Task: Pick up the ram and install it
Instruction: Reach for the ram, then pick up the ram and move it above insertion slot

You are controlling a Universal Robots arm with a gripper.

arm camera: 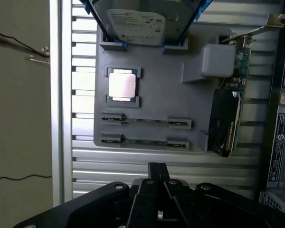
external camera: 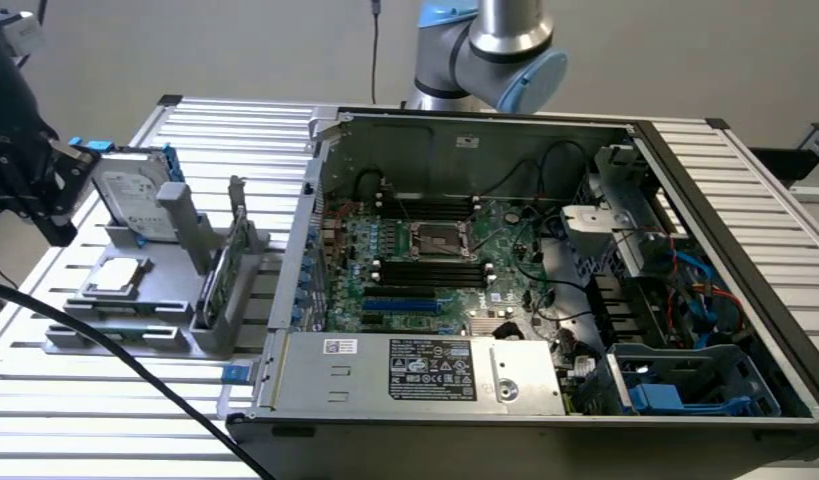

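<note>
**Desk:** Where is the claw?

**Me:** My claw (arm camera: 156, 167) hangs over the slatted table (arm camera: 80, 156), just beside the grey holder (arm camera: 180, 97), on the side where the ram slots are. Its fingers are pressed together with nothing between them.

**Desk:** And the ram?

**Me:** The ram (arm camera: 145, 120) stands on edge in the holder, clipped at both ends. I see 2 such thin strips side by side. The 2nd strip (arm camera: 143, 141) is the one nearer the claw. Neither is touched.

**Desk:** How far along are we?

**Me:** At the very start, I'd say. Nothing is picked up. On the exterior view the black slots (external camera: 429, 272) on the motherboard (external camera: 516, 250) look bare, though I can't be sure from that angle. Both the pickup and the seating are undone.

**Desk:** What else is around?

**Me:** Beyond the ram lies the square chip (arm camera: 122, 85), then the hard drive (arm camera: 147, 21) in its blue rails. A card (arm camera: 228, 118) stands upright at the holder's end, toward the open case (external camera: 516, 135).

**Desk:** Anything in the way?

**Me:** The card and the case wall lie between the holder and the motherboard, and I judge those the main things to mind. A black cable (external camera: 182, 410) crosses the table at the exterior view's lower left, near the holder.
</note>
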